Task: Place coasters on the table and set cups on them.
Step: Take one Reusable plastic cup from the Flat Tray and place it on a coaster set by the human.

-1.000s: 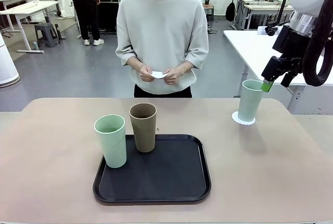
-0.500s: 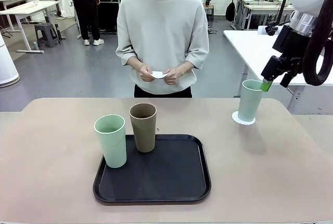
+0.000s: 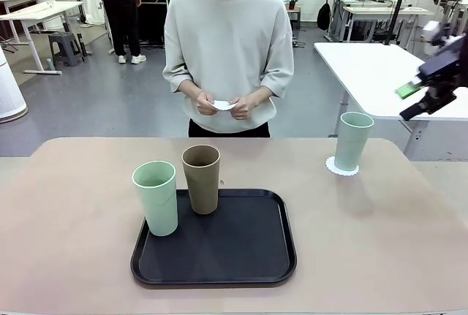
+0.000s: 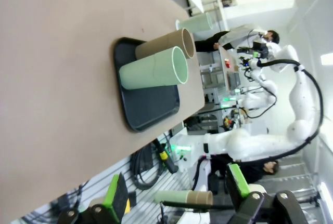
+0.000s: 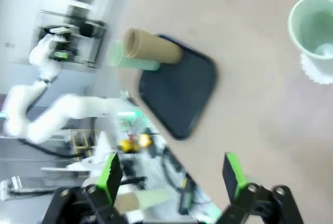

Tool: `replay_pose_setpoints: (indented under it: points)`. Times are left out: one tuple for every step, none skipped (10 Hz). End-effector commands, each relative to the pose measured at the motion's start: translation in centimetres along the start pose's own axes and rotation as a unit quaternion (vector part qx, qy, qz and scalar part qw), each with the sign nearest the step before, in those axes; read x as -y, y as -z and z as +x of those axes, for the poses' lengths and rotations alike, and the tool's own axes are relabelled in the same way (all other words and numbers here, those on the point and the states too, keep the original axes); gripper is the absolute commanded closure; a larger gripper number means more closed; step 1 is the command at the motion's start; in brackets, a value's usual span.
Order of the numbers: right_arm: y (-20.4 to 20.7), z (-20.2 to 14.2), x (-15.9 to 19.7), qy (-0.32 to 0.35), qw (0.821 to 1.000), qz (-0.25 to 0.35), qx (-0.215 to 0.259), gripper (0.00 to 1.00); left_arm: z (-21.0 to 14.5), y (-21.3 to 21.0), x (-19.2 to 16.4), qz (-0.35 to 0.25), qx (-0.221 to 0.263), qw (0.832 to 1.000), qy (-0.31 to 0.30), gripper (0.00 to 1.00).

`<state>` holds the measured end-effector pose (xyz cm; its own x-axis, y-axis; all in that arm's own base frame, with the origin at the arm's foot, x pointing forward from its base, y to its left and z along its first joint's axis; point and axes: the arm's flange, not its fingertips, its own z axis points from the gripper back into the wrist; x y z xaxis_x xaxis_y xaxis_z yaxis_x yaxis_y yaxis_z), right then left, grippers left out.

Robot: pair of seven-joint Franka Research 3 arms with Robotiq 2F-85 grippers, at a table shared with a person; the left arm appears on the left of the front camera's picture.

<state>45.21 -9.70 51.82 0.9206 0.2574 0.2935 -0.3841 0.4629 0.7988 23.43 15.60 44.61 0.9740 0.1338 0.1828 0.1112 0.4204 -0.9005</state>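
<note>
My right gripper (image 3: 411,100): jaws apart, empty, in the air off the beige-pink tabletop's (image 3: 73,227) far right corner. Left gripper (image 4: 177,190): spread, empty. Pale mint plastic tumbler (image 3: 353,142) stands on a white lacy paper doily (image 3: 341,169) near that corner.

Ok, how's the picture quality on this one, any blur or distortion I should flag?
Front view: evenly lit with soft shadows, sharp on the brown cup and black tray, but the right gripper at the right edge is smeared. Right wrist view: blurred throughout, the mint cup and its coaster soft-edged. Left wrist view: sharp, rolled sideways, with wide-angle bending towards the edges.
</note>
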Motion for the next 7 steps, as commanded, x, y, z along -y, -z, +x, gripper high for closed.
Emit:
replay_pose_setpoints:
  points:
    - [-4.1,-1.6,2.0,0.062,0.996,0.061,0.029,0.00,0.0,-0.1,0.0,-0.002,0.005,1.000,0.003,0.00]
    - [-5.5,-3.3,3.0,0.075,0.994,0.064,0.042,0.00,0.0,-0.1,0.0,-0.002,0.005,1.000,0.003,0.00]
    - [-6.4,-5.3,3.7,0.086,0.992,0.066,0.057,0.00,0.0,-0.1,0.0,-0.002,0.005,1.000,0.003,0.00]
    - [-7.3,-7.0,4.3,0.092,0.991,0.068,0.072,0.00,0.0,-0.1,0.0,-0.002,0.005,1.000,0.003,0.00]
    - [-7.9,-8.8,5.0,0.111,0.988,0.070,0.083,0.00,0.0,-0.1,0.0,-0.002,0.005,1.000,0.003,0.00]
    - [-8.1,-10.0,5.8,0.130,0.985,0.072,0.090,0.00,0.0,-0.1,0.0,-0.002,0.005,1.000,0.003,0.00]
    - [-8.3,-10.9,6.5,0.133,0.983,0.079,0.101,0.00,0.0,-0.1,0.0,-0.002,0.005,1.000,0.003,0.00]
